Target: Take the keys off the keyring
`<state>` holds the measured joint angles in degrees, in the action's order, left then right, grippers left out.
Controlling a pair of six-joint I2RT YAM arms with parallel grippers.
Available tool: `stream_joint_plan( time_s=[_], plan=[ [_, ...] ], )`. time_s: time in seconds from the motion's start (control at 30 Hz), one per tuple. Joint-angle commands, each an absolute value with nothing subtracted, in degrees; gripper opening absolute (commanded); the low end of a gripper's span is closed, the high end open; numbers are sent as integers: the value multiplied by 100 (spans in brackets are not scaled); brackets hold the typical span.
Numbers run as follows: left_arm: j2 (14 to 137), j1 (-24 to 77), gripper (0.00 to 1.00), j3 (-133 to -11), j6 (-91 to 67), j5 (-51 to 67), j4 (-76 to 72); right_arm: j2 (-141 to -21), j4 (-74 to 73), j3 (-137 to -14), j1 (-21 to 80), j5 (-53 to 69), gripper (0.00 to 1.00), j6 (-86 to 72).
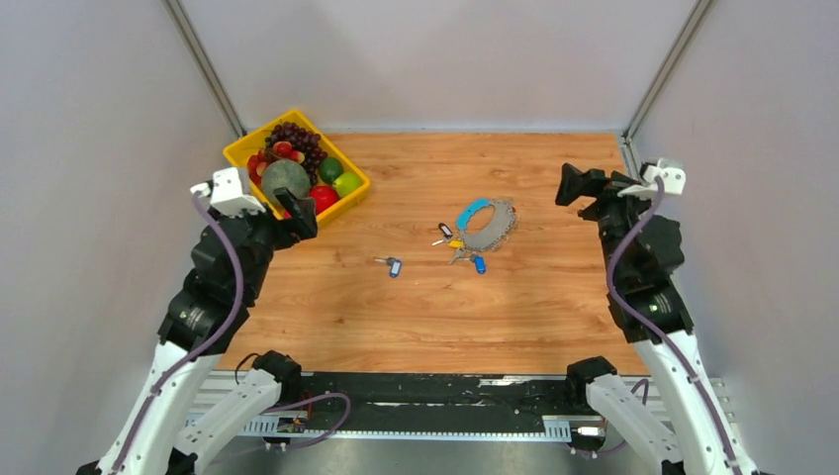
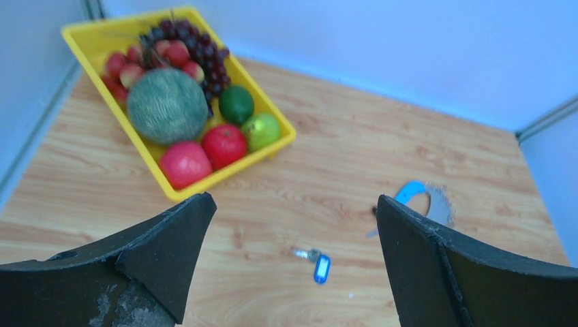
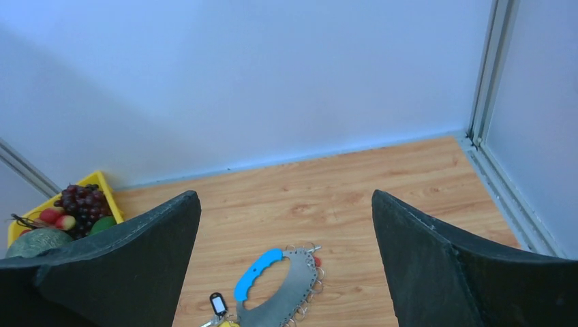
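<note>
Keyring (image 1: pixel 487 226) lies 8 o'clock of right tool (image 1: pixel 570 187), 3 o'clock of left tool (image 1: pixel 297 216), well apart; grey links, blue band. Both tools gape, empty.

table (image 1: pixel 416 327): wood-grain, smooth, faint sheen
keyring (image 1: pixel 490 228): dull grey metal with glossy blue plastic band
key (image 1: pixel 393 265): silver metal, blue plastic tag
tray (image 2: pixel 232 167): glossy yellow plastic
my left fingers (image 2: pixel 163 266): matt black, scuffed grey

My left gripper (image 2: pixel 293 198) and right gripper (image 3: pixel 284 193) have black wedge fingers (image 2: pixel 163 252). My arms (image 1: pixel 213 272) are white nearest the table (image 1: pixel 396 317) and black beyond, with purple cables (image 1: pixel 239 282).
</note>
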<state>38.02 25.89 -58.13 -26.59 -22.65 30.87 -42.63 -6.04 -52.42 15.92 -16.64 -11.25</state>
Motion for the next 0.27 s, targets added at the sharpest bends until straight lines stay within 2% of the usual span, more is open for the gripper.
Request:
stream_joint_plan(
  time_s=[0.0,0.23],
  plan=[
    [3822,2594,100,-6876,-2174,-2797,3474,-3712,-738,-5361,1581,-1422,100,-777],
    [3887,2599,100,-7334,-1847,-2669,3555,-3491,-777,-5576,1575,-1368,100,-707]
  ],
)
